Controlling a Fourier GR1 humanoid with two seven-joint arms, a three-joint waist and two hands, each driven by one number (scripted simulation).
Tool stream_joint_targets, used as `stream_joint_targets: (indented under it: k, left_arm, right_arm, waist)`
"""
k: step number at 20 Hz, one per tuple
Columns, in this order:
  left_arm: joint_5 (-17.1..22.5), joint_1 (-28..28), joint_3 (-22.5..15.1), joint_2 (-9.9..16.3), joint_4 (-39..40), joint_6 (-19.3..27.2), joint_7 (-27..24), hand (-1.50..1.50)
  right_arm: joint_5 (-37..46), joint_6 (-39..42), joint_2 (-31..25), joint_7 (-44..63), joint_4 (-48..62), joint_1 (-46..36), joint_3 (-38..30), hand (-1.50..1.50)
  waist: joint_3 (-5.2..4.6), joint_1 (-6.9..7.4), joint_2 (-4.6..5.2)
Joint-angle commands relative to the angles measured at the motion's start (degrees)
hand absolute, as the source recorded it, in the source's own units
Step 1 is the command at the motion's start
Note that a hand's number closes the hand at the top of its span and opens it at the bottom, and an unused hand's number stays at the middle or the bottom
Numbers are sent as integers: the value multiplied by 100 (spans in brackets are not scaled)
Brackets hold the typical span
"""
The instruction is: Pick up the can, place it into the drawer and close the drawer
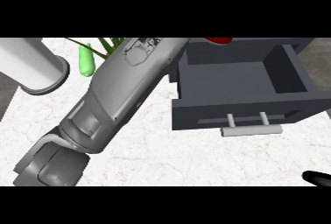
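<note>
An open dark grey drawer (194, 111) stands at the right, its inside bare, its pale handle (252, 130) facing me. A small red thing (220, 40), possibly the can, peeks in at the top edge just behind the drawer's back wall; most of it is cut off. My left forearm (110, 96) runs from the lower left up to the top edge beside the drawer's left wall, and its hand lies beyond the picture. Of my right hand (317, 178) only a black tip shows at the lower right corner, well in front of the drawer.
A tall white and grey cylinder (35, 65) stands at the far left of the marble counter (174, 162). A green oblong thing (86, 60) and green leaves (107, 44) lie between it and my left forearm.
</note>
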Motion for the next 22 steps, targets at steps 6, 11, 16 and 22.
stream_joint_targets:
  k: [6, 11, 16, 22]
  left_arm:
    - [467, -372, -537, 0, 856, 355, -500, 150]
    - [636, -821, -614, 0, 1251, 881, -301, -150]
    - [812, -658, -693, 0, 1382, 990, -759, -150]
    - [1144, -655, -738, 0, 1377, 1125, -853, -150]
  right_arm:
    - [87, 72, 57, -146, 120, 0, 166, -150]
    - [-141, -29, -241, 312, 78, -483, -16, -150]
    - [90, -15, -111, 233, -118, -301, 225, -150]
    - [514, 223, -597, 56, 139, -693, 323, -150]
  waist:
    - [6, -142, 34]
    - [10, -274, 75]
    - [9, -284, 88]
    - [9, -280, 109]
